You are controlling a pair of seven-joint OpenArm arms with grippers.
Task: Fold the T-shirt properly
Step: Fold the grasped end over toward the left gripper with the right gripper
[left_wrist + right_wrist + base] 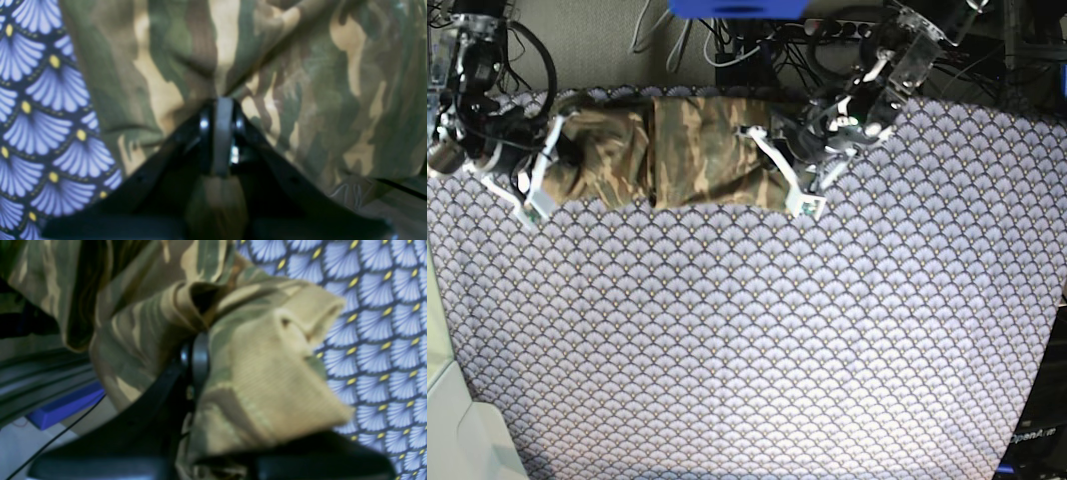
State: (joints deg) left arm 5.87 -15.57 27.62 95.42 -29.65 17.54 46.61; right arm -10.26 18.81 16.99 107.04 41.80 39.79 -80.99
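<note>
The camouflage T-shirt (697, 150) lies in a long band along the far edge of the table, held between both arms. At the band's right end in the base view, my left gripper (787, 165) is shut on the cloth. The left wrist view shows the jaws (223, 103) pinched together with T-shirt (300, 83) fabric bunching from them. At the band's left end my right gripper (555, 150) is shut on it. In the right wrist view its jaws (199, 340) are closed on a gathered fold of the T-shirt (140, 323), with a ribbed tan hem hanging to the right.
The purple scale-patterned table cloth (747, 330) covers the whole table. Cables and a blue object (737, 6) sit behind the far edge. A blue block (66, 406) and a thin cable show beyond the table edge. A white surface (457, 430) is at the lower left.
</note>
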